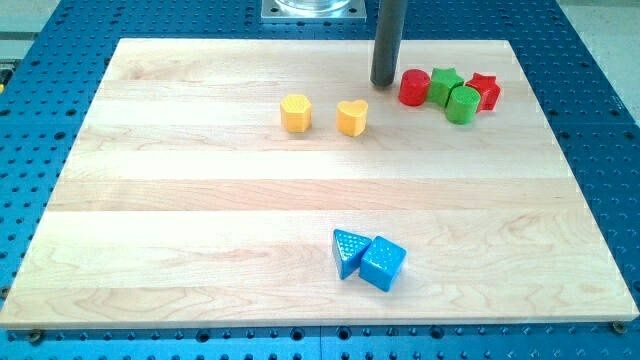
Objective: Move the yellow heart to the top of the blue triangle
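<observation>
Down at the view's bottom, the blue triangle (pixel 347 250) sits touching a blue cube (pixel 383 263) on its right, so the spot above the triangle is free wood. Moving up the board (pixel 150 200), the yellow heart (pixel 351 117) waits well apart from that pair, almost straight above the triangle, with a yellow hexagon-like block (pixel 295 113) to its left. Further up and to the heart's right, my tip (pixel 383 83) rests near it, not touching, probably lining up behind it for a downward push. Beside my tip cluster a red cylinder (pixel 413 88), green star (pixel 445 80), green cylinder (pixel 462 104) and red star (pixel 485 90). No jaws here, just a bare rod gripping nothing.
</observation>
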Available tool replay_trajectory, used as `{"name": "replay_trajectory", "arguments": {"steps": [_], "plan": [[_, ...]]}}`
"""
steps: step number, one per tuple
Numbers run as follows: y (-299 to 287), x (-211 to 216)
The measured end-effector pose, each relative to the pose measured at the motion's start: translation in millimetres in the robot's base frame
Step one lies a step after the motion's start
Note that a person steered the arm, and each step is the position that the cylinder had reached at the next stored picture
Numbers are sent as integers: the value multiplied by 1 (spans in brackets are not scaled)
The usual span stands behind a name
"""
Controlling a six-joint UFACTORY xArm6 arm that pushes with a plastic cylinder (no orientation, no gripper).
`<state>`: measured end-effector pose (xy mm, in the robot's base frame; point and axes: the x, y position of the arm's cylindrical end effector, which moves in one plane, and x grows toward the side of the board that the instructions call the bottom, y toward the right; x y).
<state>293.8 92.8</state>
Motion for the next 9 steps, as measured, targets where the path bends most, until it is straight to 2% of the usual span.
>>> {"name": "replay_trajectory", "arguments": {"steps": [1,2,3,4,5,6,7,8,9], "plan": [[-8,47],[-64,103],[-57,88],[-40,22],[-113,24],[-115,96],[-125,68],[-139,98],[-106,152]]}}
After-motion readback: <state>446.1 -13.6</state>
